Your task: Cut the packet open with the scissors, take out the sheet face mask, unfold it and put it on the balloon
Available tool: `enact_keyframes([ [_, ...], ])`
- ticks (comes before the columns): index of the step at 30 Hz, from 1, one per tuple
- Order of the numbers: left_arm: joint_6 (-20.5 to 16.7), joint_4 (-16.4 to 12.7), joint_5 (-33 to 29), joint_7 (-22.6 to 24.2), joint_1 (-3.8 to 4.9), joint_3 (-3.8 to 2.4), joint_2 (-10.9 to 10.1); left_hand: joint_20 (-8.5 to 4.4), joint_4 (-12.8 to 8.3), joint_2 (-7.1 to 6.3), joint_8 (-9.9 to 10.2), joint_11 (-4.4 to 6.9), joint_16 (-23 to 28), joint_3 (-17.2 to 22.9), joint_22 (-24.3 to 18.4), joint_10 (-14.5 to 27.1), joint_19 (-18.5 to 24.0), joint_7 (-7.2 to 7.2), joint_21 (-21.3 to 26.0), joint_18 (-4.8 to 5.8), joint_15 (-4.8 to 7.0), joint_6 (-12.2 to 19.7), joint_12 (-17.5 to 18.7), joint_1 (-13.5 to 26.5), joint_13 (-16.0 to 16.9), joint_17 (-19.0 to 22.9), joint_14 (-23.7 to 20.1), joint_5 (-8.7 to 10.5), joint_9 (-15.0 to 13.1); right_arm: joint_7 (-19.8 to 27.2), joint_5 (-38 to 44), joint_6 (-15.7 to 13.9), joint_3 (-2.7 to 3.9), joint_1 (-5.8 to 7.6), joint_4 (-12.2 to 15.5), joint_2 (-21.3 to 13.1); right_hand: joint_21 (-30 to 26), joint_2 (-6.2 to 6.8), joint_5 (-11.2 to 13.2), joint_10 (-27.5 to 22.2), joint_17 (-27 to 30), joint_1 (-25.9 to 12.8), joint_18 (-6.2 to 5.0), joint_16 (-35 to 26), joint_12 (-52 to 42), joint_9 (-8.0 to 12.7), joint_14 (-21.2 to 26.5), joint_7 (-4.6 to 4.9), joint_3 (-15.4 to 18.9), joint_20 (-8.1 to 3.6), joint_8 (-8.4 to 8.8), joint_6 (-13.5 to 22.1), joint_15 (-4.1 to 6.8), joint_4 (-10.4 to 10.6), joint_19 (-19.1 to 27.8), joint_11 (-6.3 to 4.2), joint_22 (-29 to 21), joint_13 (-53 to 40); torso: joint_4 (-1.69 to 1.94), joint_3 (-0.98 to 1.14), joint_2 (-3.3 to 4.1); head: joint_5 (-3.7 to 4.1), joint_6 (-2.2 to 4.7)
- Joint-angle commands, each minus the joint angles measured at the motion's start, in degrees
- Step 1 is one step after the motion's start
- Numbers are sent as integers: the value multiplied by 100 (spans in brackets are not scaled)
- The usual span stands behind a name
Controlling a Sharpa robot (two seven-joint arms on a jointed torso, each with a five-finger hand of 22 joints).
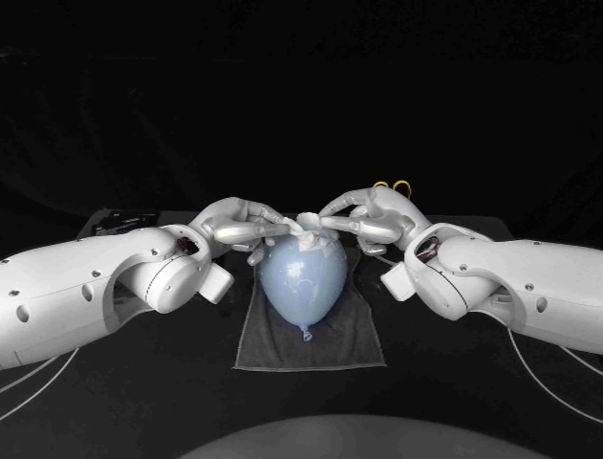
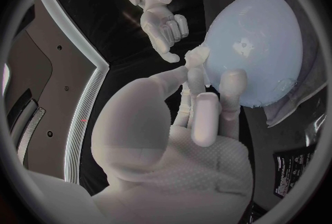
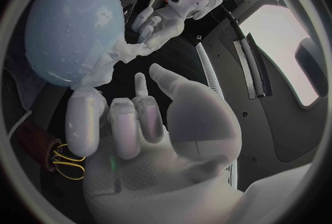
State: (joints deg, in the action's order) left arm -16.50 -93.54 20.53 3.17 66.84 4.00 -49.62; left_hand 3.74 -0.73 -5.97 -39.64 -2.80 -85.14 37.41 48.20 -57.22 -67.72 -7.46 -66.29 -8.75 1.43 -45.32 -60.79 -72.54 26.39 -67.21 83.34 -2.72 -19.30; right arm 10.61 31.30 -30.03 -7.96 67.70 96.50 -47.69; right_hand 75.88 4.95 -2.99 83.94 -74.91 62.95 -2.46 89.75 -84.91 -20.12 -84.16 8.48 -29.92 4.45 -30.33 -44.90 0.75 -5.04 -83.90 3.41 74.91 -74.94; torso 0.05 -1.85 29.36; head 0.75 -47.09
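Left hand [image 1: 239, 228] pinched the crumpled white sheet mask [image 1: 308, 227] atop the pale blue balloon [image 1: 301, 279]; right hand [image 1: 370, 218] touched it, grip unclear tbh.

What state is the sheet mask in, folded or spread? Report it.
Bunched, not spread: the sheet mask sits crumpled at the balloon's far end, held by the left hand.

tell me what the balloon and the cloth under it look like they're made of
The balloon: thin rubber, likely latex; pale blue, smooth and glossy, with bright highlights and a knotted neck. The cloth: dark grey fabric, probably a towel; matte, with soft, slightly uneven edges; the weave is too small to tell.
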Motion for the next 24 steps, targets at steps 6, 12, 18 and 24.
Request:
enact_keyframes([
  [6,-35,100,-220,-112,4,-4,-52,161,179,-342,441,-175,-32,-400,-105,145,86,-210,78,49,-183,424,-40,306,14,1,-21,-5,240,6,1544,72,4,-11,113,-124,-27,175,22,96,-1509,128,-50,25,54,140,-584,80,310,129,390,46,-108,42,-46,106,1098,-942,-3,2,-2,-2,-6],
  [12,22,172,-234,-224,4,-3,-127,210,236,-423,499,-205,-39,-583,-155,184,119,-234,115,31,-217,453,-74,321,20,-12,-32,-5,288,-250,2268,16,4,-30,107,-105,-112,247,23,29,-1484,235,-73,17,113,217,-576,129,552,186,670,120,-150,46,-6,153,1072,-882,-1,5,1,12,-5],
  [18,64,202,-207,-300,4,-3,-189,221,243,-457,514,-210,-35,-645,-212,204,153,-237,152,18,-224,461,-81,306,21,9,-46,-5,303,-530,2535,-253,3,-39,-2,48,-151,127,22,-2,-1461,375,-83,10,136,252,-569,165,647,218,849,147,-179,71,13,184,1060,-854,5,3,0,14,8],
  [24,33,222,-186,-293,5,-3,-249,230,245,-477,523,-215,-19,-695,-304,235,210,-241,212,0,-230,464,-82,275,19,82,-79,-6,315,-662,2580,-586,3,-41,-158,210,-131,-49,22,0,-1474,536,-81,14,132,271,-573,187,623,238,961,85,-194,70,5,201,1065,-853,10,-2,5,1,19],
])
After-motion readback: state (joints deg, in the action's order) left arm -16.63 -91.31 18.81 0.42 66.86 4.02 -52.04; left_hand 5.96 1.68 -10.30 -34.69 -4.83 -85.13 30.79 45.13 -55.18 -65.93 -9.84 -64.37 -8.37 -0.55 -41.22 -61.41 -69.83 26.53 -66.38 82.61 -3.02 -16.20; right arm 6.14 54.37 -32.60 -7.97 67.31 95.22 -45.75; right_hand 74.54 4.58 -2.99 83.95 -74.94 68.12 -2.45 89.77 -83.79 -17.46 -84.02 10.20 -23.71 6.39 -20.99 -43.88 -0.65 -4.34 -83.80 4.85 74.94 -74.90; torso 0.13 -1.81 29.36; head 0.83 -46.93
